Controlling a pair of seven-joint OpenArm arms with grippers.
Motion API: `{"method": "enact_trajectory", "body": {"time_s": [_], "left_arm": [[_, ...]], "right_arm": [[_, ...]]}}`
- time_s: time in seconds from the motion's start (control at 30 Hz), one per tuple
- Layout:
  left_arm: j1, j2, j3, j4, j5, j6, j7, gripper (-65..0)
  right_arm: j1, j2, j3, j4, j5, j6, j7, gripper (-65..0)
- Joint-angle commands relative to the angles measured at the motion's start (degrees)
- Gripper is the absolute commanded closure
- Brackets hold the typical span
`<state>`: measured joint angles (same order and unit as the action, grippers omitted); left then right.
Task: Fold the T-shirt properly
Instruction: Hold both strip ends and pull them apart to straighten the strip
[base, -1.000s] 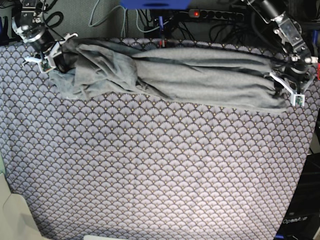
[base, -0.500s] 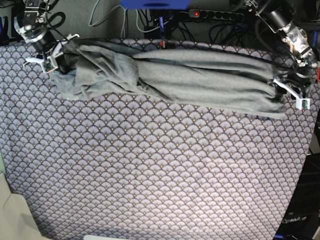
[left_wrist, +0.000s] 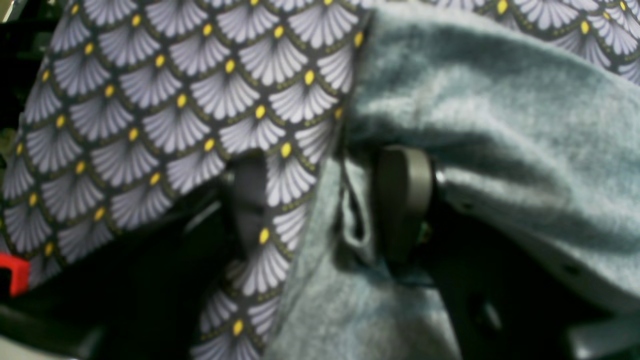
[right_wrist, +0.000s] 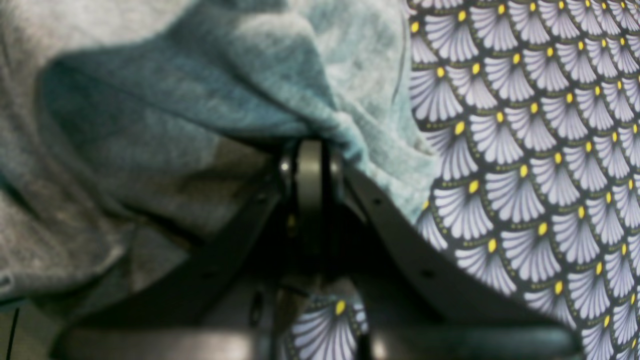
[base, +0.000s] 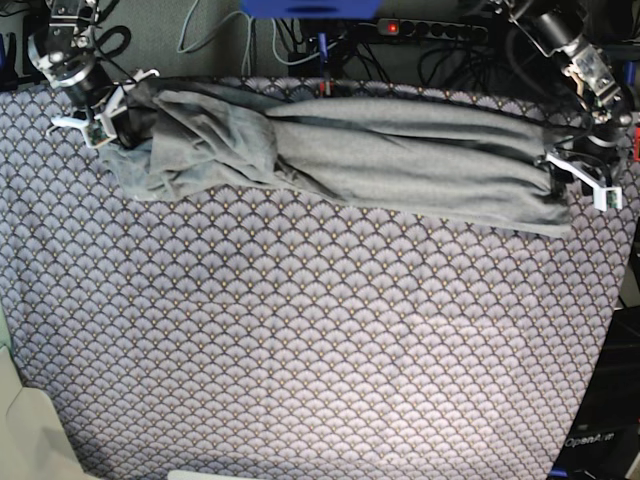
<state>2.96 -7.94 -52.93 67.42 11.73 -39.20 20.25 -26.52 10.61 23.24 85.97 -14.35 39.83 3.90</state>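
T-shirt (base: 350, 155) lies bunched in a long roll across the top of the frame in base view, on the worktop w/ purple scallop tablecloth (base: 300, 340). Right gripper (base: 100, 115), upper left, has fingers (right_wrist: 310, 170) pressed together, pinching the shirt's edge. Left gripper (base: 590, 180), upper right, has fingers (left_wrist: 402, 200) spread, one at the shirt's end, the other over bare tablecloth.
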Motion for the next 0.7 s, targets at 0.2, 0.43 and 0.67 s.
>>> {"method": "enact_trajectory", "body": {"time_s": [0.2,0.43,0.67], "left_arm": [[5.3,2.3,5.8,-2.8,11.5,-0.8,14.0,-34.8],[6.1,3.6,9.3,-2.8,11.6,-0.8,13.9,-34.7],[6.1,3.7,9.4,-2.8,12.0,-0.8,14.3,-23.0]], "right_arm": [[-0.1,0.3,0.0,0.1,-1.4,0.2,-2.0,0.0],[-0.1,0.3,0.0,0.1,-1.4,0.2,-2.0,0.0],[-0.1,0.3,0.0,0.1,-1.4,0.2,-2.0,0.0]]}}
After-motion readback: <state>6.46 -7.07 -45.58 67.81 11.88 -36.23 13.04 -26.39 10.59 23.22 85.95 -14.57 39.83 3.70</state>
